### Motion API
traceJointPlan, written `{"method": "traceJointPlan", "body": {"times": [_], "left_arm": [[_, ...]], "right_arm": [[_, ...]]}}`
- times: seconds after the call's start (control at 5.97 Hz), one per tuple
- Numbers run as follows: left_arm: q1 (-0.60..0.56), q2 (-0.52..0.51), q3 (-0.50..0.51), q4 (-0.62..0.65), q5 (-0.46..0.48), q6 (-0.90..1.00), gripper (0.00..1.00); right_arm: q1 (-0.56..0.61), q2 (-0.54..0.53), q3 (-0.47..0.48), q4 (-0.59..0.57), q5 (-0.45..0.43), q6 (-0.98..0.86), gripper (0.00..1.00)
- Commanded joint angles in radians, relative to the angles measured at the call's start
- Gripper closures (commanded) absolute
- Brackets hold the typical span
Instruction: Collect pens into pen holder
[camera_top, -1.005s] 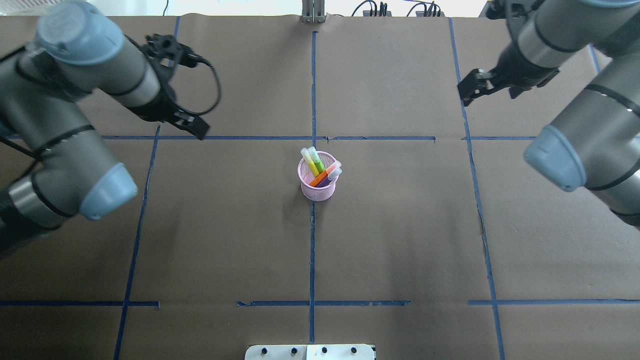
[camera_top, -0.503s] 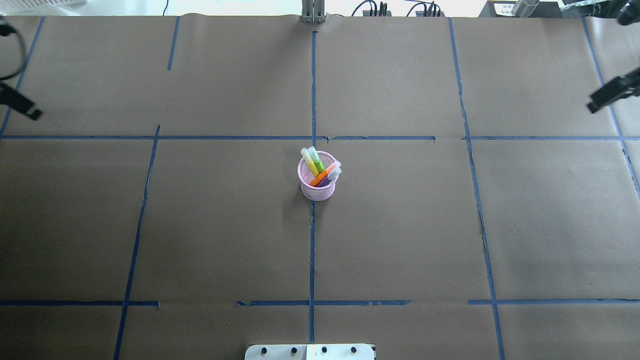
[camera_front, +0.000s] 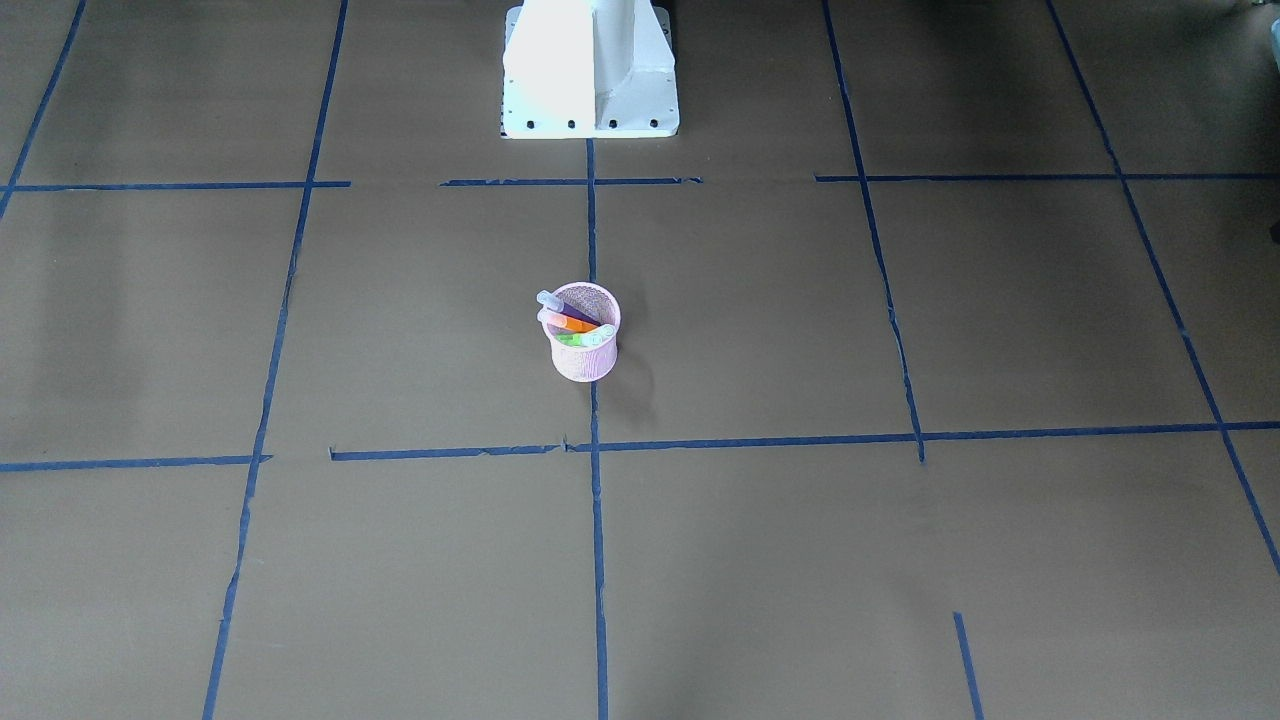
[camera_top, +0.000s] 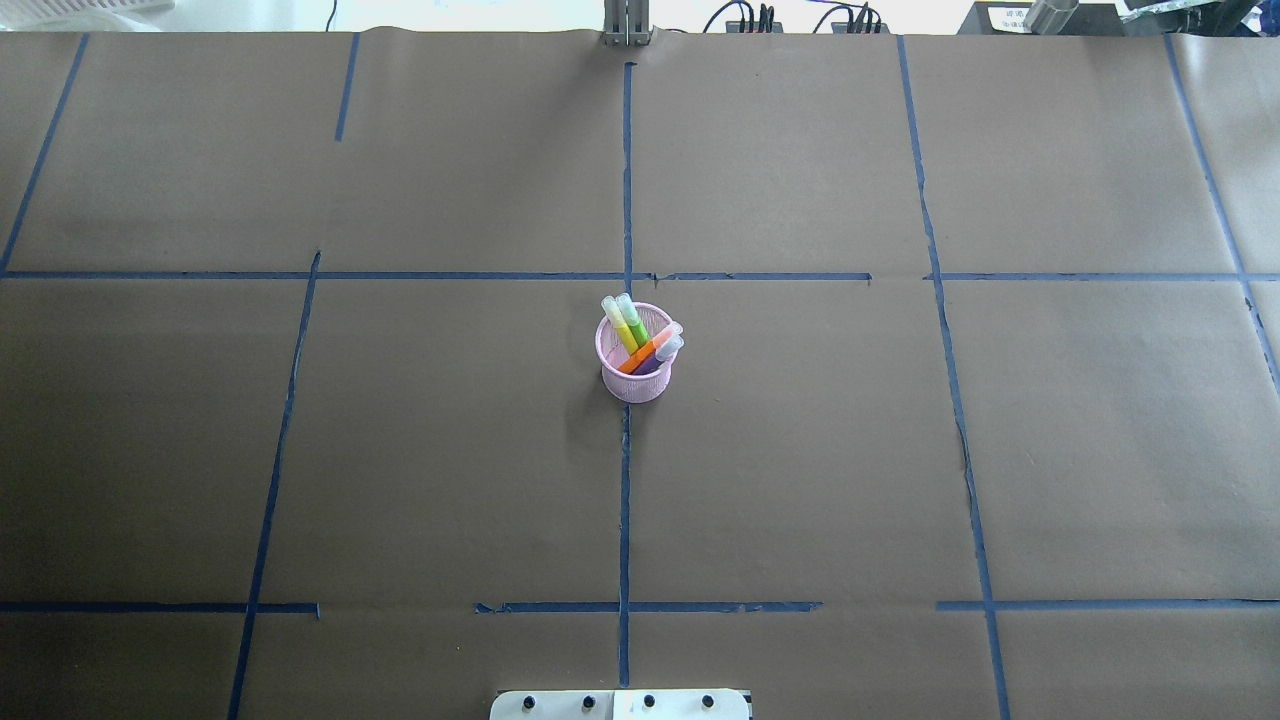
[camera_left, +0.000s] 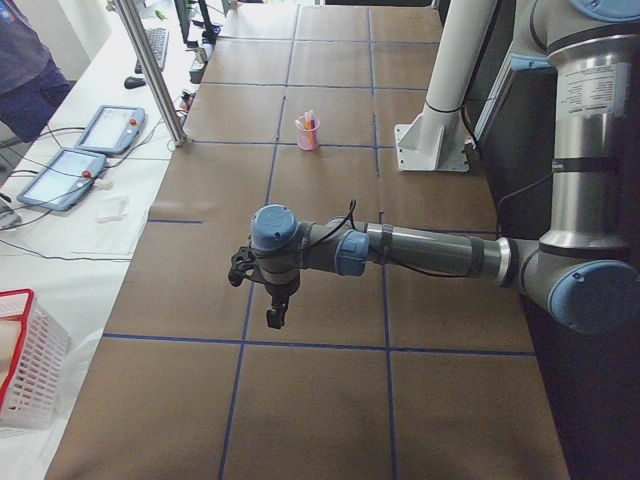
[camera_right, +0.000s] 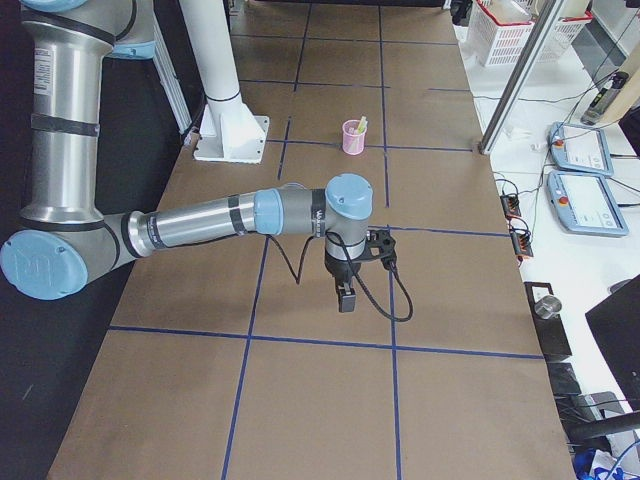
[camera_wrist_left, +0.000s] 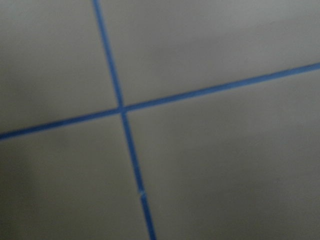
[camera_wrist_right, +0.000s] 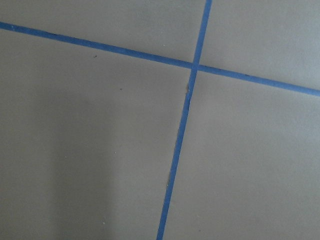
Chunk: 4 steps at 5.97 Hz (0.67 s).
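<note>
A: Holder (camera_top: 636, 372) upright at mid-table, sitting right on the central tape (camera_top: 624, 500) line; four pens (camera_top: 640, 340) stand in it, caps up, leaning on the rim.
B: Which way do they lean?
A: Yellow and green tip toward the far side; orange and purple tip to the right; every cap pokes above the rim.
B: And the grippers?
A: Left gripper (camera_left: 275, 318) hangs from an outstretched arm at the left end of the table (camera_top: 800, 450), fingers pointing down over the paper; the holder is well apart from it, off toward the middle.
B: The other one?
A: Right gripper (camera_right: 346, 298) does the same at the right end; also well apart from the holder.
B: Open or closed?
A: Cannot tell for either; only the side views catch them.
B: Wrist cameras?
A: Brown paper and crossing tape in both; the left one is blurred.
</note>
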Motion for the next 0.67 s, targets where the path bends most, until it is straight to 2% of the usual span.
{"method": "traceJointPlan", "body": {"times": [0.0,0.5], "left_arm": [[-0.023,0.073,0.0,-0.003,-0.001,0.012,0.0],[-0.023,0.072,-0.017,-0.017,0.009,0.014,0.0]], "right_arm": [[0.014,-0.052,-0.003,0.03,0.0,0.001,0.0],[0.014,-0.052,-0.006,0.03,0.001,0.001,0.0]]}}
